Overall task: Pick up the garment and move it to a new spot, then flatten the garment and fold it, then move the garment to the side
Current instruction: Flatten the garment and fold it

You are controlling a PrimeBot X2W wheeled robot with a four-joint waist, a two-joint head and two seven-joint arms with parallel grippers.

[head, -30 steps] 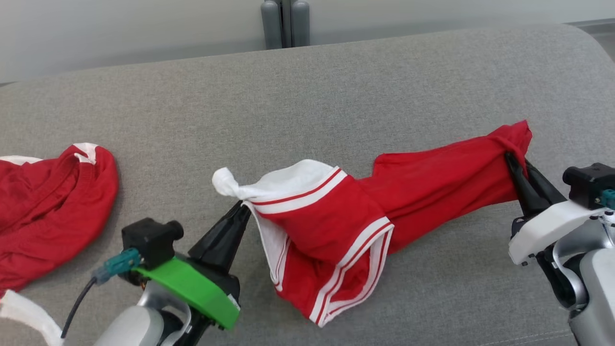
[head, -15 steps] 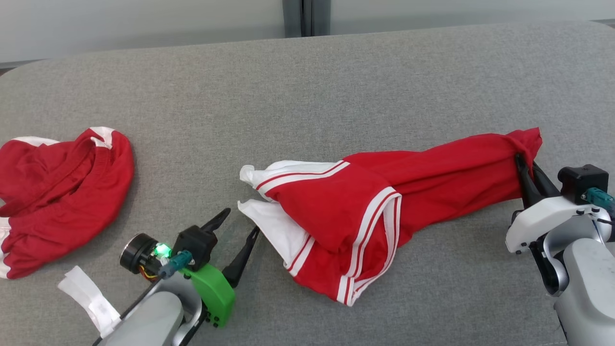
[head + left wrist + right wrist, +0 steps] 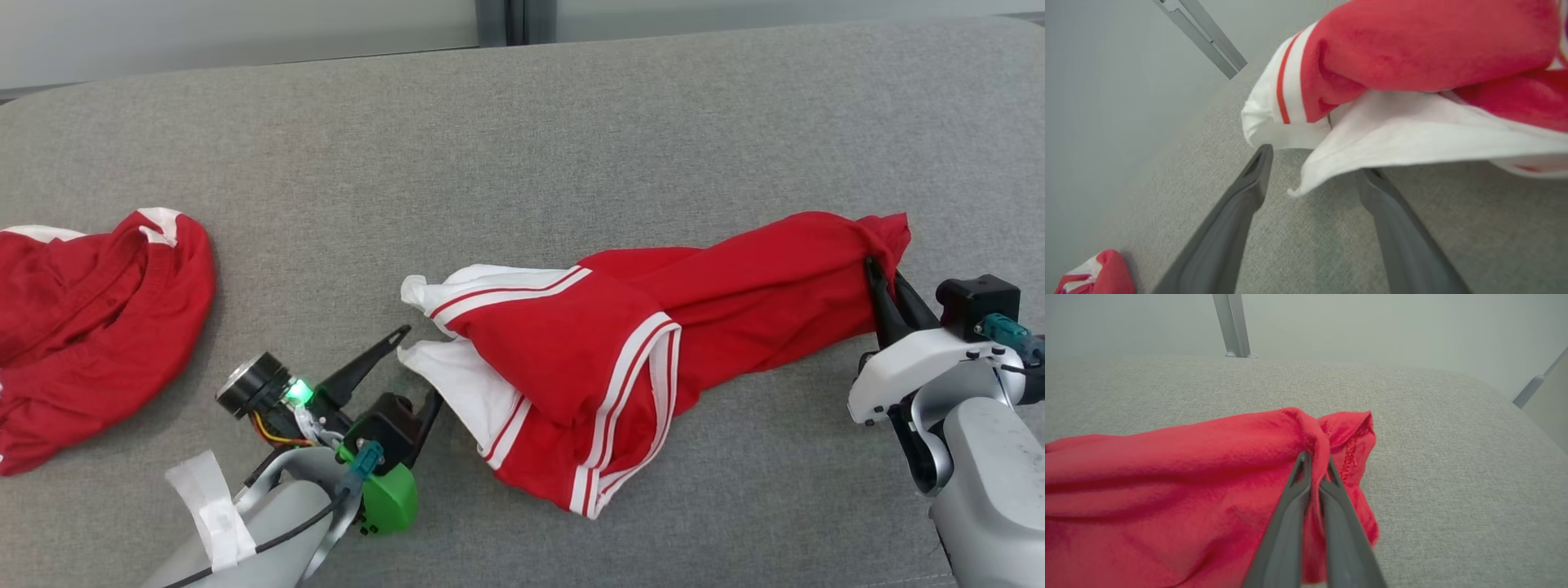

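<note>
The garment (image 3: 653,327), red with white striped trim, lies bunched in a long strip across the grey padded surface (image 3: 522,147). Just off its white left corner (image 3: 424,359), my left gripper (image 3: 421,365) stands open and holds nothing. In the left wrist view that gripper (image 3: 1316,161) has its fingers spread on either side of the drooping white hem (image 3: 1412,139), which stands a little off the surface. My right gripper (image 3: 878,273) is shut on the garment's red right end. In the right wrist view its fingers (image 3: 1306,490) pinch a fold of red cloth (image 3: 1167,465).
A second red garment (image 3: 90,318) lies crumpled at the left edge, and shows again low in the left wrist view as a red heap (image 3: 1106,273). A grey metal post (image 3: 514,10) stands behind the surface's far edge. Bare grey surface lies beyond and in front of the garment.
My left gripper opened, let go of the white corner and moved lower. The freed corner dropped toward the surface. The head camera shifted slightly. The right gripper kept its hold.
</note>
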